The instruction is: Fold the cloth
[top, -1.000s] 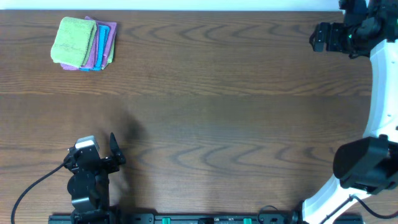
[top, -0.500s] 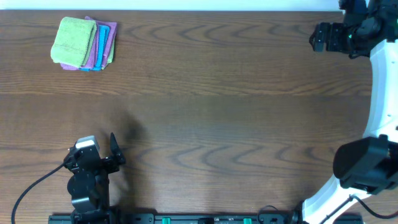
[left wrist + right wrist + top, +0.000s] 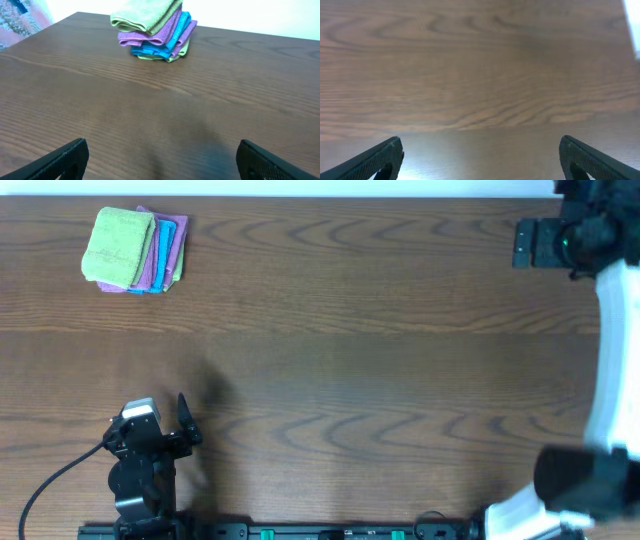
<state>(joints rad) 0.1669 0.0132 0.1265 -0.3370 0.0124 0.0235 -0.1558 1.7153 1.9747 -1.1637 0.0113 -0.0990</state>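
Note:
The lime-green cloth (image 3: 120, 245) lies folded on top of a small stack at the table's far left corner. It also shows at the top of the left wrist view (image 3: 147, 14). My left gripper (image 3: 190, 423) is low at the front left, far from the stack, and it is open and empty (image 3: 160, 160). My right gripper (image 3: 518, 243) is at the far right, across the table from the stack. It is open and empty over bare wood (image 3: 480, 157).
Under the green cloth lie a folded purple cloth (image 3: 150, 36) and a turquoise cloth (image 3: 160, 49), with another green edge at the very bottom. The brown wooden table (image 3: 350, 360) ends just behind the stack.
My right gripper and arm have shifted a little to the right. The left arm and the cloth stack have not moved.

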